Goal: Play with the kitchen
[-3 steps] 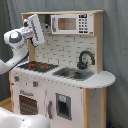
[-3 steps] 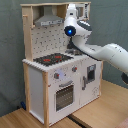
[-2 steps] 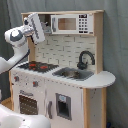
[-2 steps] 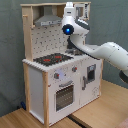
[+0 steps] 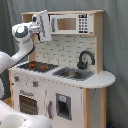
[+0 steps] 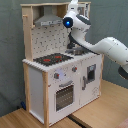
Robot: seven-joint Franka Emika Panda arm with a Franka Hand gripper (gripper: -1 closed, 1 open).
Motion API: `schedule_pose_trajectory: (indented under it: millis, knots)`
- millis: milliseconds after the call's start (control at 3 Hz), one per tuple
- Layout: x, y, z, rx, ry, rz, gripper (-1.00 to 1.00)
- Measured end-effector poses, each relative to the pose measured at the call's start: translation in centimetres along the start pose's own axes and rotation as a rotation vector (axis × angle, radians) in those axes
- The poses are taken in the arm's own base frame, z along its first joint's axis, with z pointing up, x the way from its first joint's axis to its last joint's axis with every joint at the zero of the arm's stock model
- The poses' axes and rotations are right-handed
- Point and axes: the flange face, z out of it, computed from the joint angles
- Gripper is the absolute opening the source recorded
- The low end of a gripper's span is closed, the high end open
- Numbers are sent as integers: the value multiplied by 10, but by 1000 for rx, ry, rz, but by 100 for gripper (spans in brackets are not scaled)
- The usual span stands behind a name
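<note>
The kitchen (image 5: 65,85) is a tall white and light-wood toy unit with a red-ringed hob (image 5: 37,66), a sink (image 5: 72,73), a black faucet (image 5: 85,59), an oven door (image 5: 29,103) and a microwave (image 5: 67,23) up top. In the second exterior view the kitchen (image 6: 55,85) shows its pegboard back (image 6: 50,40) and its hood (image 6: 47,17). My gripper (image 5: 39,21) is raised to the top section, against the open white door of the microwave. In the second exterior view the gripper (image 6: 73,6) reaches up in front of the upper shelf.
My white arm (image 6: 100,45) stretches across the counter from the second exterior view's right, above the sink side. A wooden floor (image 6: 100,110) lies around the unit. A grey curtain (image 5: 117,50) hangs behind it.
The arm has moved in towards the kitchen's top section, pushing the microwave's open door further towards closed.
</note>
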Motion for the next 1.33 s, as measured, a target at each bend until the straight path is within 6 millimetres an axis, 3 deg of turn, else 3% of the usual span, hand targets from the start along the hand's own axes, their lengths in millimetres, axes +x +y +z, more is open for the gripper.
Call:
schedule_pose_trajectory:
  millis: [667,1000,1333]
  knots:
    - [-33,26,0,14,-107,8,-100]
    - [-45,43,-10,41,-122,21,-100]
    - [-55,68,8,42,-137,50,-100]
